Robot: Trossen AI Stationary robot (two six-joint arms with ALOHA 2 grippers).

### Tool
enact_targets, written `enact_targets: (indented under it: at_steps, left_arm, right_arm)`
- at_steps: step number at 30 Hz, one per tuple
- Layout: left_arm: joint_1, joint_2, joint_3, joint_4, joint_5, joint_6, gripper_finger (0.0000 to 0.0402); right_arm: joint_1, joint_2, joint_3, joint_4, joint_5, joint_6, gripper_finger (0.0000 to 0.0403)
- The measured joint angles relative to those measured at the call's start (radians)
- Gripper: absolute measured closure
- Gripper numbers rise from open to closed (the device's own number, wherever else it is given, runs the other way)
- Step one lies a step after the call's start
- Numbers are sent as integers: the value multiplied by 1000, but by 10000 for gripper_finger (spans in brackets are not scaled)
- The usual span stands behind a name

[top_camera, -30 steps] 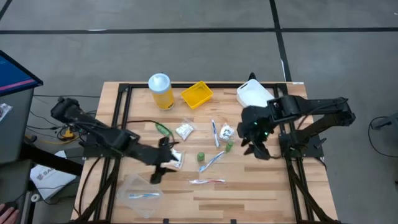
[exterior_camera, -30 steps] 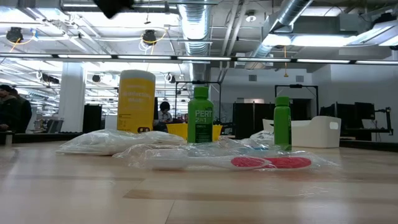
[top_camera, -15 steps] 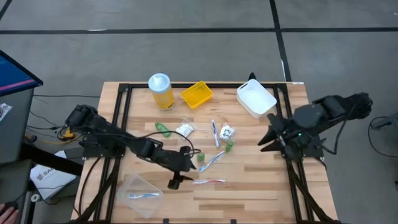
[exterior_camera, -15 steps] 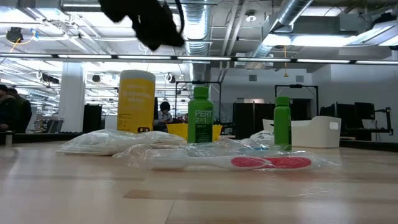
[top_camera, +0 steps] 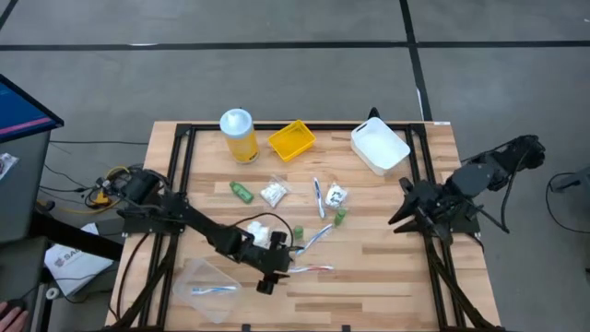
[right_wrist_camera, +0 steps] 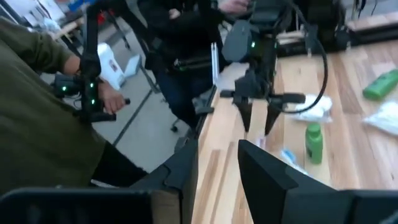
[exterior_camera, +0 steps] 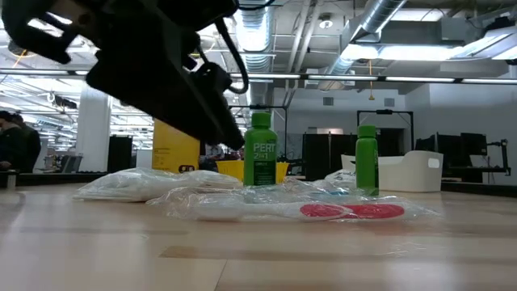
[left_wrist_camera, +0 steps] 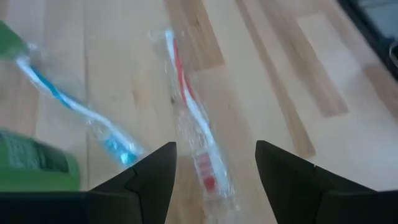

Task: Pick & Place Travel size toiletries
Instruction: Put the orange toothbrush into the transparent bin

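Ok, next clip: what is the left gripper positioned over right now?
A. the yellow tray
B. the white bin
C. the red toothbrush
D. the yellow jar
C: in the left wrist view the open left gripper frames the wrapped red toothbrush, and from above it sits at that toothbrush near the table's front edge, far from the tray, bin and jar.

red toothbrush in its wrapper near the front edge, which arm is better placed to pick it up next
Left. The left gripper hangs right over the red toothbrush, open, and its wrist view shows the brush between the fingers. The right gripper is off at the table's right edge, far from it.
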Motion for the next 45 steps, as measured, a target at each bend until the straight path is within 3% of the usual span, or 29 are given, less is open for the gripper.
enact_targets:
  at_steps: [8,14,17,24,28,36,45]
  left_arm:
    - [-11,44,1,49,37,-5,186]
    - [-13,100,-1,78,-2,-22,186]
    - [-9,114,0,82,-50,-29,186]
    - [-8,128,-1,93,-56,-59,192]
    - [-8,128,-1,92,-54,-61,226]
    - [-8,125,1,99,-59,-59,357]
    - [-15,81,-2,85,-47,-60,347]
  right_arm:
    - [-2,-140,-187,140,47,51,296]
    - [-2,-197,-272,182,55,111,296]
    - [-2,-208,-288,186,55,123,296]
    - [-2,-207,-288,195,55,121,296]
    - [-2,-207,-288,194,56,116,296]
    - [-2,-207,-288,195,78,113,296]
    - [-2,-207,-287,195,78,113,296]
